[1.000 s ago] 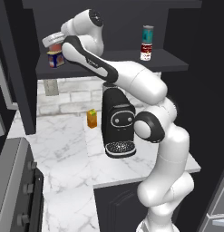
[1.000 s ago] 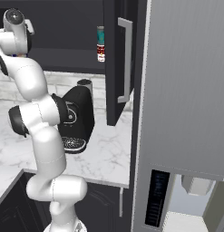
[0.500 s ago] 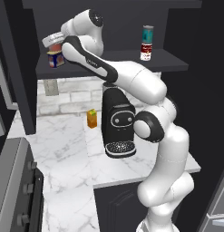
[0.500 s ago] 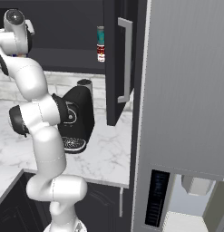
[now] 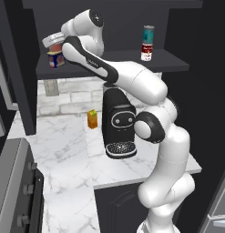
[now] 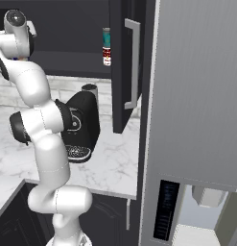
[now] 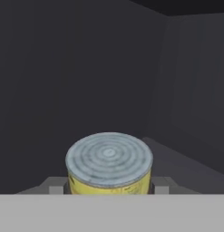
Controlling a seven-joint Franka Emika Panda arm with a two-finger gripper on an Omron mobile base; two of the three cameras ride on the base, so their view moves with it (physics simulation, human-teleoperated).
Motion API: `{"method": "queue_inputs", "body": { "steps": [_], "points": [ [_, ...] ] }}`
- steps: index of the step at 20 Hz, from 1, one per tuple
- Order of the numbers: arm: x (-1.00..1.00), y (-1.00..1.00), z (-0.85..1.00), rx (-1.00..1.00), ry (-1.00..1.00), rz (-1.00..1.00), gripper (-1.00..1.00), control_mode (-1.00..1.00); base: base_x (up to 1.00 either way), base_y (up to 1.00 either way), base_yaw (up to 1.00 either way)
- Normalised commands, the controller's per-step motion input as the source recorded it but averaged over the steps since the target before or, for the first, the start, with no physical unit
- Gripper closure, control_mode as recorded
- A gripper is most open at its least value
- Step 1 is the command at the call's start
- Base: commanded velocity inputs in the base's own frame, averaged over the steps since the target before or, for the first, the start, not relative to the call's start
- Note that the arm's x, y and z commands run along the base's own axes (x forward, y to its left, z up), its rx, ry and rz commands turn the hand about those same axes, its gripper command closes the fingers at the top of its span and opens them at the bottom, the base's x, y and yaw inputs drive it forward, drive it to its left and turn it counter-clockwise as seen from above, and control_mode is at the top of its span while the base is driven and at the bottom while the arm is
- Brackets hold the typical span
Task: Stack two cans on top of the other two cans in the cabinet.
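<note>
At the left end of the cabinet's shelf (image 5: pixel 123 60), my gripper (image 5: pixel 58 42) is shut on the small red-orange can (image 5: pixel 52 40). The can is tilted and rests on top of the squat blue tin (image 5: pixel 55 59). In the hand view the held can (image 7: pixel 109 159) shows a ringed silver top and a yellow-orange side between my fingertips (image 7: pixel 56 186), with the dark cabinet interior behind it. On the right of the shelf the slim teal can (image 5: pixel 149 32) stands on the red-and-white can (image 5: pixel 147 52). The same stack, teal can (image 6: pixel 106 36) on top, is in the right base view.
A black coffee machine (image 5: pixel 118 123) stands on the marble counter (image 5: pixel 63 150) under the shelf, with an orange carton (image 5: pixel 92 119) to its left. The cabinet door (image 6: pixel 124 67) hangs open at the right. A stove (image 5: pixel 13 195) sits lower left and a tall grey fridge (image 6: pixel 196 96) at the right.
</note>
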Motion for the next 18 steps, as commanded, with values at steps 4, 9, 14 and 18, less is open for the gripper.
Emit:
{"method": "queue_inputs", "body": {
  "steps": [4,9,14,18],
  "points": [
    [0.00,0.00,0.00,0.00,0.00,0.00,-1.00,-1.00,0.00,0.00,0.00],
    [0.00,0.00,0.00,0.00,0.00,0.00,-1.00,-1.00,0.00,0.00,0.00],
    [0.00,0.00,0.00,0.00,0.00,0.00,-1.00,-1.00,0.00,0.00,0.00],
    [0.00,0.00,0.00,0.00,0.00,0.00,-1.00,-1.00,0.00,0.00,0.00]
  ]
}}
